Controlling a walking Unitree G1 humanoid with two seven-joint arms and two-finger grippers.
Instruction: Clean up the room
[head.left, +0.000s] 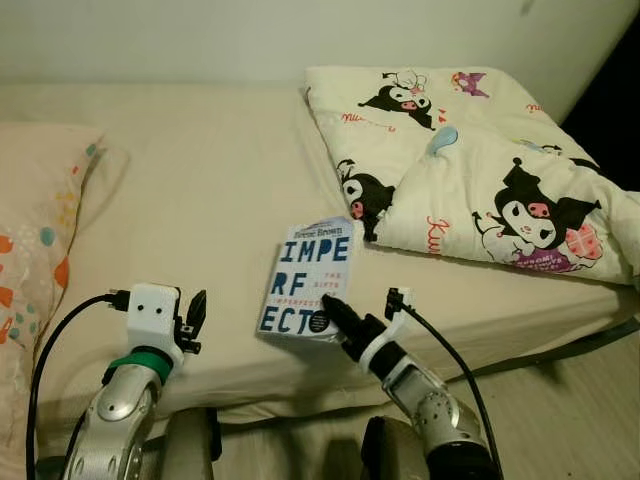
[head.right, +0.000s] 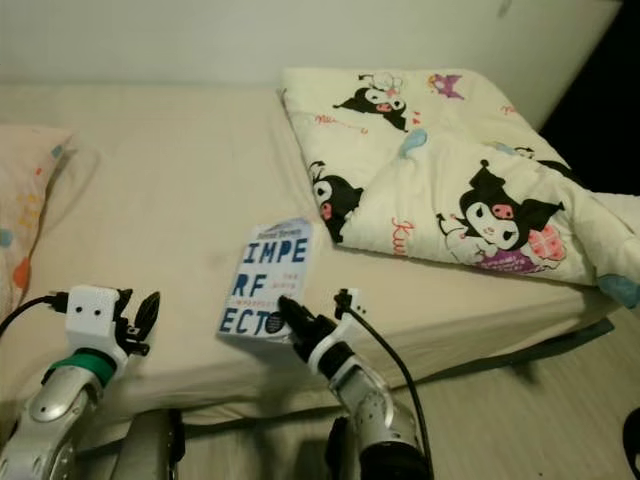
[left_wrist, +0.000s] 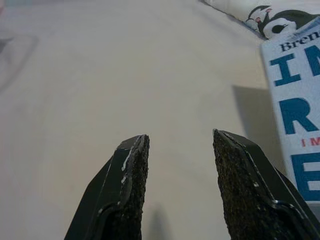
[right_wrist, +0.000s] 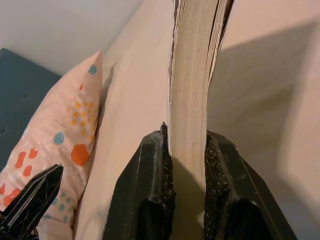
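- My right tool (head.left: 325, 308) was clamped on the near bottom edge of the book (head.left: 305, 275); the right wrist view showed the page block pinched between both pads.
- The book stood lifted off the bed (head.left: 200, 190), cover facing me and tilted, long axis running away from me toward the wall. Its far edge looked clear of the sheet, though I could not tell for sure.
- It sat near the front edge of the bed, just beside the near corner of the folded cartoon blanket (head.left: 470, 160), apart from it.
- My left tool (head.left: 192, 318) hovered over bare sheet with its fingers spread and nothing between them. The book lay to its right, near but not touching.
- The pillow (head.left: 35, 230) lay at the left end of the bed, well apart from the book.
- Judgement: the right arm owned the grip. The hold was low and at one end, so the book could swing or slip when carried; the left tool was close enough to steady the free side.
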